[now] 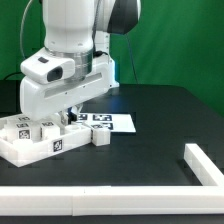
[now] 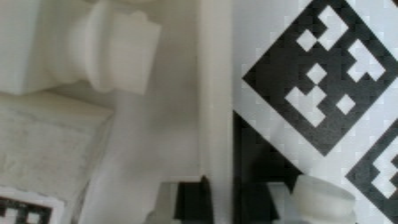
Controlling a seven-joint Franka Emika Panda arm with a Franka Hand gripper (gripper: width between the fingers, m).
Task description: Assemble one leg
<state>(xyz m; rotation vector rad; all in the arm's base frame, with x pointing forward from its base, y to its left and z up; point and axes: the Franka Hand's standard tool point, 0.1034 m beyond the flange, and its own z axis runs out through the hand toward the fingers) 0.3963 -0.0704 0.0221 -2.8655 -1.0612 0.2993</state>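
My gripper is lowered over the white furniture piece at the exterior view's left, which carries several tags. In the wrist view the two dark fingers stand close together, with a narrow pale strip between them that looks like the piece's side wall. My gripper appears shut on it. The arm hides much of that wall in the exterior view. Another small white tagged block lies beside the piece. A white rounded peg-like part and a large tag fill the wrist view.
The marker board lies flat just behind the gripper. A low white wall runs along the front edge and another section stands at the exterior view's right. Green backdrop behind the black table.
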